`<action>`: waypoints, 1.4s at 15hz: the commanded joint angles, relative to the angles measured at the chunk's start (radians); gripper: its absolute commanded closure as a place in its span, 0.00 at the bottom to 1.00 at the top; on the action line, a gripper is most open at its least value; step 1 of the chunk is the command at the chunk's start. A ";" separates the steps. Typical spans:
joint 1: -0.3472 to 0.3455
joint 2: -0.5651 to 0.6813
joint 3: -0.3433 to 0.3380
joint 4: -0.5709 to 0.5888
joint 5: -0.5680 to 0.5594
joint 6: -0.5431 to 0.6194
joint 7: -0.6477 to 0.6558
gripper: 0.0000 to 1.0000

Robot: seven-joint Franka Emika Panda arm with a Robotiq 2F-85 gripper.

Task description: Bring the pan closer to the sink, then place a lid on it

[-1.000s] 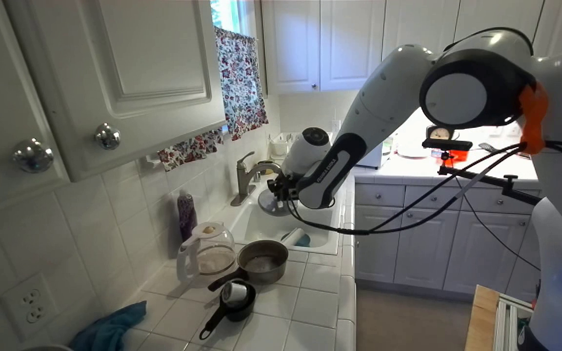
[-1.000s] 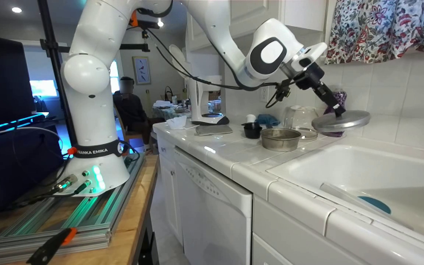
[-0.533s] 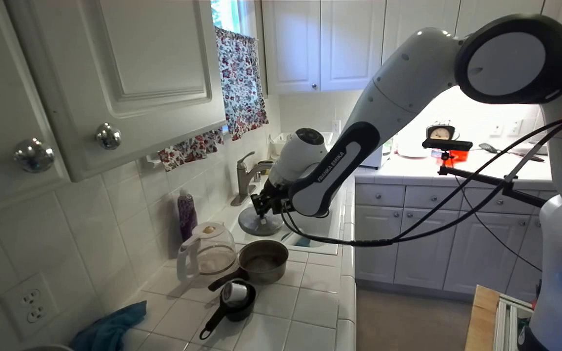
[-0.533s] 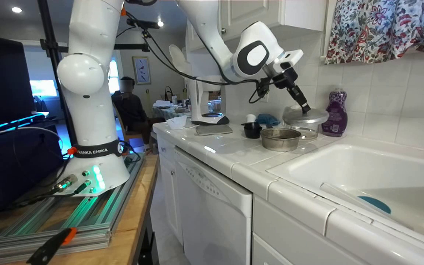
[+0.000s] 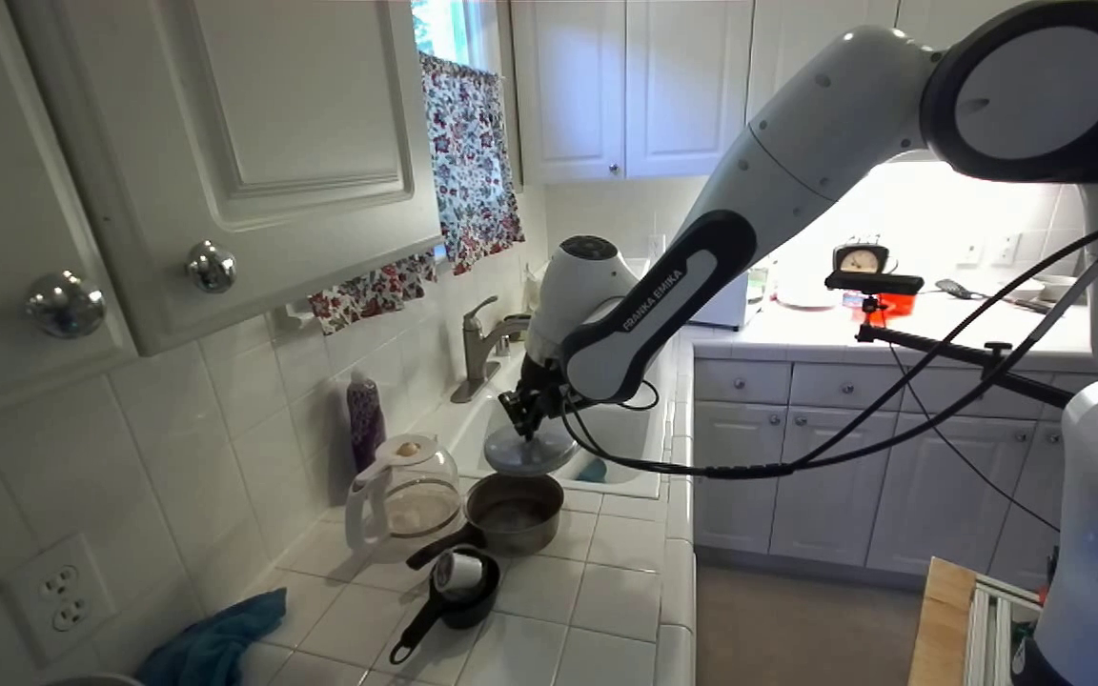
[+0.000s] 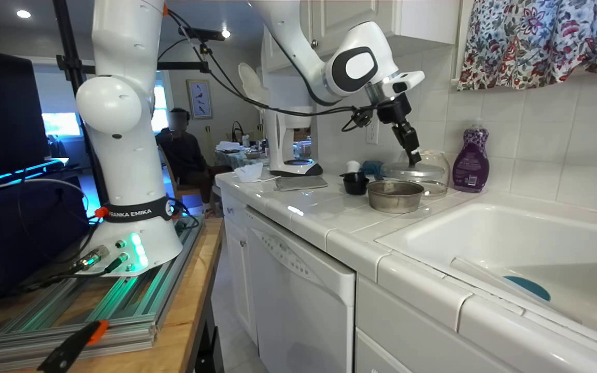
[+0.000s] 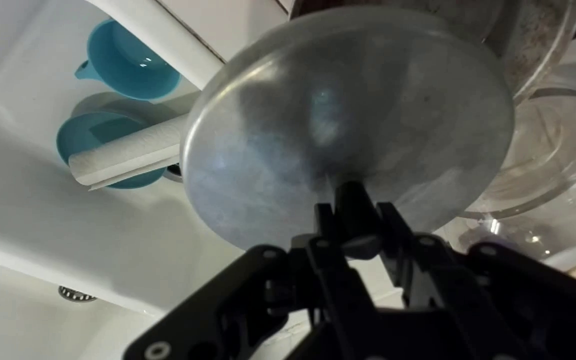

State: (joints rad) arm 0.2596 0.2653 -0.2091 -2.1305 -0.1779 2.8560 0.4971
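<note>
1. White tile covers the kitchen bench, which runs along a tiled wall to the sink, a white basin with a metal faucet.

2. Upright on the bench, the pan stands just beside the sink's near edge, its handle pointing away from the basin. Judging by that place, the first half of the task looks done.

3. Closed on the black knob, the gripper holds the lid aloft, a little tilted, well clear of the tiles.

4. Not yet covered, the pan shows its mouth in both exterior views. The lid hides part of it in the wrist view, and seems set higher and over toward the sink; the exact gap cannot be told.

5. What remains, by judgement: centre the lid, level it, lower it onto the rim and let go.

6. On the wall side a glass carafe crowds the pan. A small black skillet sits right by the pan's handle; whether they touch cannot be told.

7. Bare tile lies between the pan and the bench's front edge, so that side and the space over the sink look freest. Straying wallward, the lid could knock the carafe.
</note>
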 commanded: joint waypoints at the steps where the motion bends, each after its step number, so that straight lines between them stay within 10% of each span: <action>1: -0.019 -0.012 0.025 0.004 -0.025 -0.044 -0.025 0.94; 4: 0.034 -0.013 -0.031 0.001 -0.082 -0.012 -0.001 0.94; 5: -0.011 -0.001 0.018 0.001 -0.043 -0.018 -0.015 0.75; 8: 0.023 0.000 -0.017 0.001 -0.046 -0.015 -0.020 0.75; 9: 0.036 0.007 -0.029 0.009 -0.074 -0.016 -0.009 0.94; 21: 0.302 0.025 -0.202 -0.020 -0.492 0.033 0.340 0.94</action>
State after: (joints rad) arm 0.4967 0.2868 -0.3492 -2.1319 -0.5548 2.8451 0.7090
